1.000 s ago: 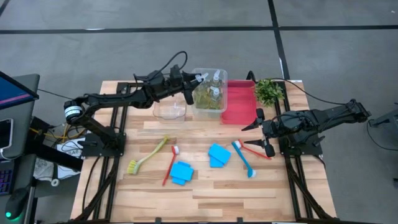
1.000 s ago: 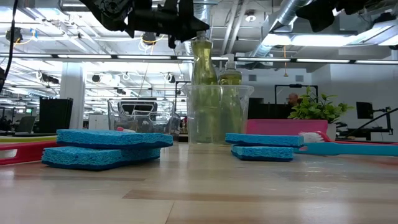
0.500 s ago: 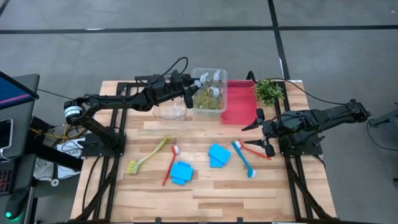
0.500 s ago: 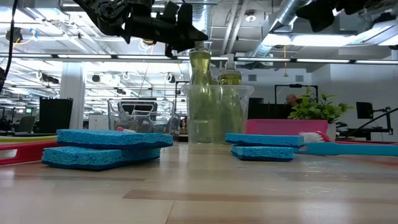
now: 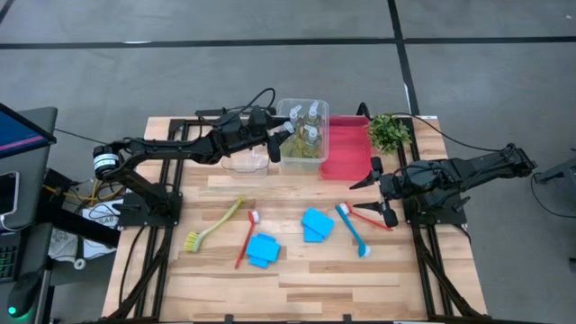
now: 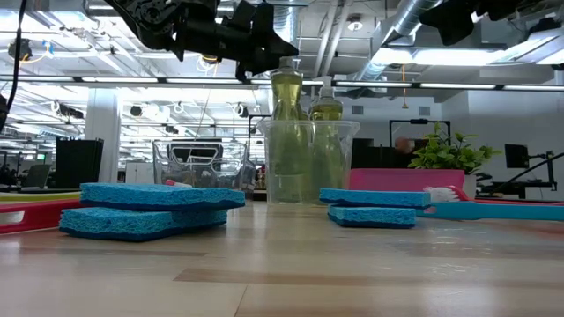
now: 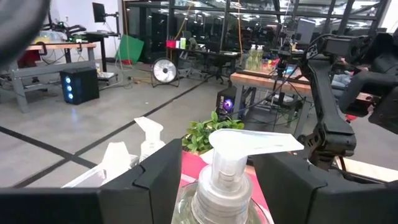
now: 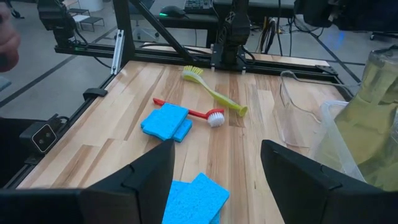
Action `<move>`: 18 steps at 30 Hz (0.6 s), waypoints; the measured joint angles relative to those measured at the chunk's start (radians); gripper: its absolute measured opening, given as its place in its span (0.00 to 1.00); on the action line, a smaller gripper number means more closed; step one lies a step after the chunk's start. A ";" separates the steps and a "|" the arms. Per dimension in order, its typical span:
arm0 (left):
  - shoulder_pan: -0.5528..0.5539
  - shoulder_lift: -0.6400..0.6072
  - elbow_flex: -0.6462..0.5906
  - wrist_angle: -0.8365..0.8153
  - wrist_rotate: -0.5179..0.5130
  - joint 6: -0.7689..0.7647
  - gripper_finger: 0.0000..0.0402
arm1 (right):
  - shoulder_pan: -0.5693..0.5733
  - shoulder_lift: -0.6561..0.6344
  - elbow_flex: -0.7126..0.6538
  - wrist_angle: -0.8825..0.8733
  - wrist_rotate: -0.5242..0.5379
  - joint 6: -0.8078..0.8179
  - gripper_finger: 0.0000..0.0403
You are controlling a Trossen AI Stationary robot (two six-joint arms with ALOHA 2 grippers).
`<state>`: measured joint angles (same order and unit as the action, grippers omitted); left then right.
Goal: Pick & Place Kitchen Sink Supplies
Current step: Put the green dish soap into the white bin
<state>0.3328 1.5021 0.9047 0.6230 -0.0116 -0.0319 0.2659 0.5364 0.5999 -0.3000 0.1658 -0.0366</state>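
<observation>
Trouble is most likely sitting at the clear bin (image 5: 303, 135) at the back of the table, where the left gripper (image 5: 275, 144) is hanging just beside the bin's wall with a pump bottle (image 7: 229, 180) standing between its fingers (image 7: 158, 180). In the left wrist view the two dark fingers are flanking the bottle's neck with a visible gap on each side, so the gripper is standing partly open and is not clamping the bottle; whether a pad is brushing the bottle lower down is hidden. If the arm is pulling back at a slant, a finger could be catching the pump head and tipping the bottle against its neighbours (image 6: 326, 141) or dragging the bin. In the low view the bottles are standing upright and crowded inside the bin, so one knock could be toppling several. The right gripper (image 5: 385, 192) is waiting at the right side of the table, fingers spread wide and holding nothing, near a red brush (image 5: 371, 215) and a blue brush (image 5: 352, 230). Blue sponges (image 5: 316, 224), another red brush (image 5: 246, 239) and a yellow-green brush (image 5: 214, 225) are lying on the wood.
</observation>
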 joint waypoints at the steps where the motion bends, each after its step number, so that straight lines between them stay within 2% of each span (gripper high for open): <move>1: 0.000 0.000 0.000 -0.003 0.000 0.000 0.49 | 0.000 0.000 0.000 0.000 0.000 0.000 0.58; 10: 0.008 0.023 0.000 -0.018 -0.029 0.001 0.51 | 0.000 0.000 0.000 0.000 0.000 0.000 0.58; 18: 0.005 0.078 -0.001 -0.012 -0.099 -0.001 0.54 | 0.000 0.000 0.000 0.000 0.000 0.001 0.58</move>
<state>0.3380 1.5796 0.9035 0.6113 -0.1106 -0.0331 0.2657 0.5365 0.5999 -0.3000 0.1658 -0.0360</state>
